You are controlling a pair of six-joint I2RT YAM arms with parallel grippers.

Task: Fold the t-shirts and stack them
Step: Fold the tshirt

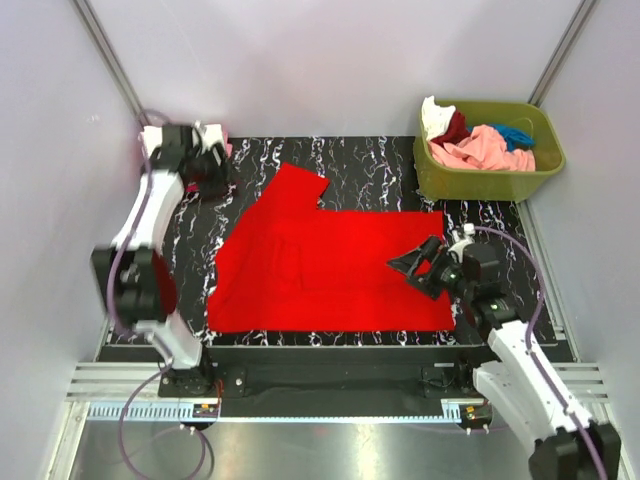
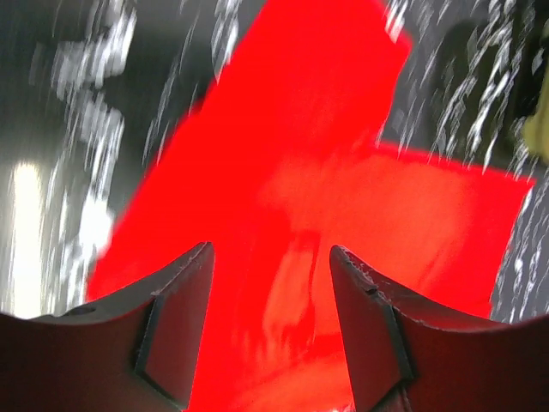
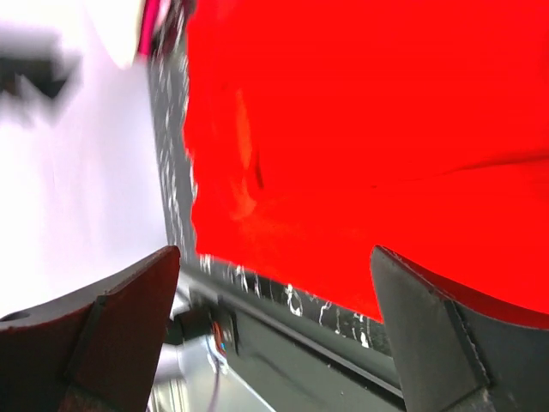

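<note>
The bright red t-shirt (image 1: 330, 270) lies spread flat on the desk (image 1: 370, 160), apparently laid out for folding. Both tools stand apart and empty, probably between grips. The left tool (image 1: 207, 165) hangs by the desk's far-left corner, and the right tool (image 1: 415, 268) sits over the shirt's right edge.

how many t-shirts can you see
More than 5: red shirt spread on the table; white, dark red, pink and teal ones piled in the bin; white and pink ones stacked at the far-left corner. More may be hidden underneath.

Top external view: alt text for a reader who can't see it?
A bright red t-shirt lies spread on the dark marbled table. The left gripper is open at the far-left corner, the right gripper open at the shirt's right edge; an olive-green bin of shirts stands far right.
</note>
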